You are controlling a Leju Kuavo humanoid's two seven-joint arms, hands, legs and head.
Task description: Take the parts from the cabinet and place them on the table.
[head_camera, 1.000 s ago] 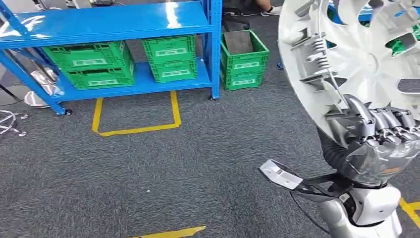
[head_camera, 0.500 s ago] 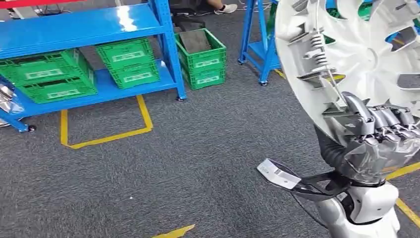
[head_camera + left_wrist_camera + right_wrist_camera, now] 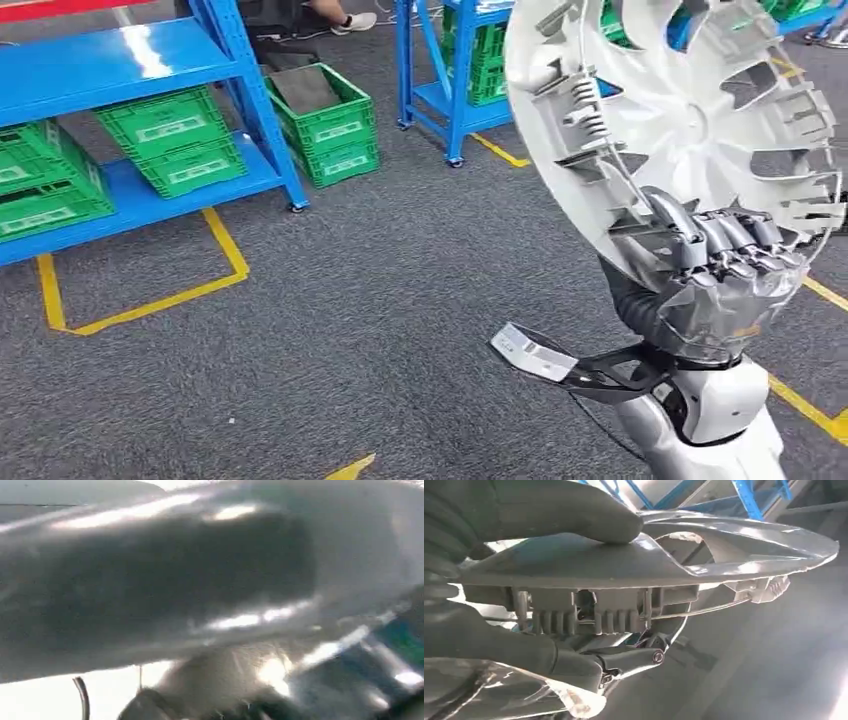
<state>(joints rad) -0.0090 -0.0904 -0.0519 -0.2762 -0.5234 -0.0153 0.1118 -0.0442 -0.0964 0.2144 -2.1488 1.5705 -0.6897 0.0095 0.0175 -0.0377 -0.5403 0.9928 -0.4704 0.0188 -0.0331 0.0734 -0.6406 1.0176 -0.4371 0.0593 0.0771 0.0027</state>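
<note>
I have the white wheel cover (image 3: pixel 690 110) raised upright over the grey carpet (image 3: pixel 350 330), my right hand (image 3: pixel 725 275) gripping its lower rim, fingers (image 3: pixel 730 235) curled tight. Its top edge is cut off. The left wrist view is blurred; I cannot tell that hand's state.

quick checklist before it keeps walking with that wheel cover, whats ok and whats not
1. Grip: right hand holds the white wheel cover by its rim, thumb on one face and fingers on the other in the right wrist view: ok.
2. Cover's pose: held upright, ribbed back side facing the head camera: ok.
3. Forward view: the cover hides much of the right side of the head view: not ok.
4. Floor ahead: grey carpet with nothing lying on it nearby: ok.
5. Table to set it on: cannot tell.
6. Left hand: left wrist view too blurred: cannot tell.
</note>
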